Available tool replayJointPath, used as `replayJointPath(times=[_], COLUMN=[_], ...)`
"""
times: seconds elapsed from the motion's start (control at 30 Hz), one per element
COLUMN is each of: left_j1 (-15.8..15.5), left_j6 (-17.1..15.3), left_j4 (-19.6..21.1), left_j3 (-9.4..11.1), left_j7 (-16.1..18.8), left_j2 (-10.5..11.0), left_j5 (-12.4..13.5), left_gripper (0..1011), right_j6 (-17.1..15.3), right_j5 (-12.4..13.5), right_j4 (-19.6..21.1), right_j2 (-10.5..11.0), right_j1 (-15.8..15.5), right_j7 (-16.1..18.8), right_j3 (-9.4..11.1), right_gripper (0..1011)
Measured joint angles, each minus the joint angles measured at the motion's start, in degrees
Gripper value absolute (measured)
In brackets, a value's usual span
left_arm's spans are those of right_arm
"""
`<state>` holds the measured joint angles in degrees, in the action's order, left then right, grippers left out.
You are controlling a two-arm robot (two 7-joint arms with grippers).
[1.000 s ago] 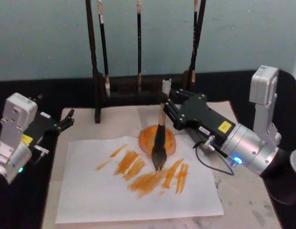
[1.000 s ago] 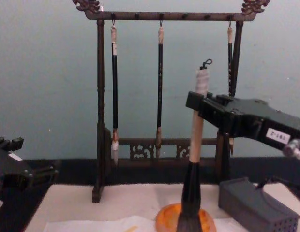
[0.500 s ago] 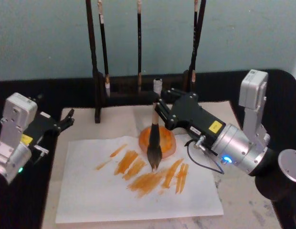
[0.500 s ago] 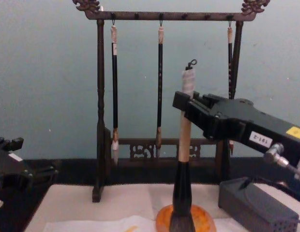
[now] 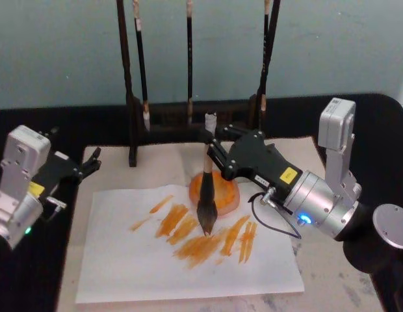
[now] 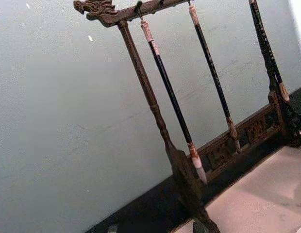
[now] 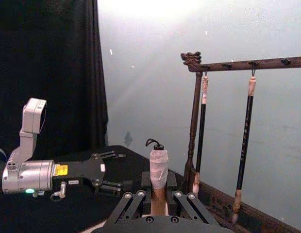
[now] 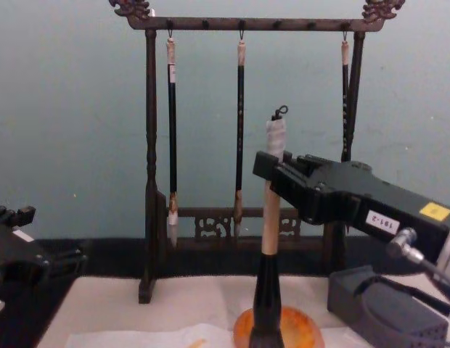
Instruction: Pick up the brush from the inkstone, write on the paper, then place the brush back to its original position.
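Note:
My right gripper (image 5: pixel 213 147) is shut on the pale wooden handle of the brush (image 5: pixel 207 203), which it holds upright. The grey bristle tip rests among orange strokes on the white paper (image 5: pixel 156 266), just in front of the round orange inkstone (image 5: pixel 229 192). From the chest the brush (image 8: pixel 270 225) rises in front of the inkstone (image 8: pixel 301 328), with the right gripper (image 8: pixel 266 168) clamped below its whitish, looped end. The right wrist view has that taped end (image 7: pixel 158 167) between my fingers (image 7: pixel 136 197). My left gripper (image 5: pixel 91 162) is parked open at the table's left edge.
A dark wooden rack (image 5: pixel 131 104) with three thin hanging brushes (image 8: pixel 240 130) stands behind the paper. A grey perforated block (image 8: pixel 381 312) sits at the right beside the inkstone. The cream mat (image 5: pixel 325 273) extends beyond the paper on the right.
My right gripper has moved left and down with the brush, dragging the tip leftward across the paper. The left arm has stayed still.

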<state>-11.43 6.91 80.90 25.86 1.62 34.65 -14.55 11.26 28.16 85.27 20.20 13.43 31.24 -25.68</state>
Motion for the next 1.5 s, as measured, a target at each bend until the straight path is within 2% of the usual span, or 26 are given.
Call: replayJointPath(times=[0.27,1.0,1.5], left_j1=[0.0,0.0,0.0], left_j6=[0.0,0.0,0.0], left_j4=[0.0,0.0,0.0], left_j3=[0.0,0.0,0.0], left_j7=[0.0,0.0,0.0], left_j2=[0.0,0.0,0.0], left_j5=[0.0,0.0,0.0], left_gripper=[1001,1001,1001], right_j6=[-0.6,-2.8,-5.0], right_j5=[-0.1,1.7,3.1], right_j4=[0.4,4.9,8.5], right_j2=[0.3,2.7,5.5], right_j1=[-0.6,-4.1,-6.3], right_j7=[0.2,0.0,0.3], right_j3=[0.4,1.6,1.6], right_gripper=[185,185,185])
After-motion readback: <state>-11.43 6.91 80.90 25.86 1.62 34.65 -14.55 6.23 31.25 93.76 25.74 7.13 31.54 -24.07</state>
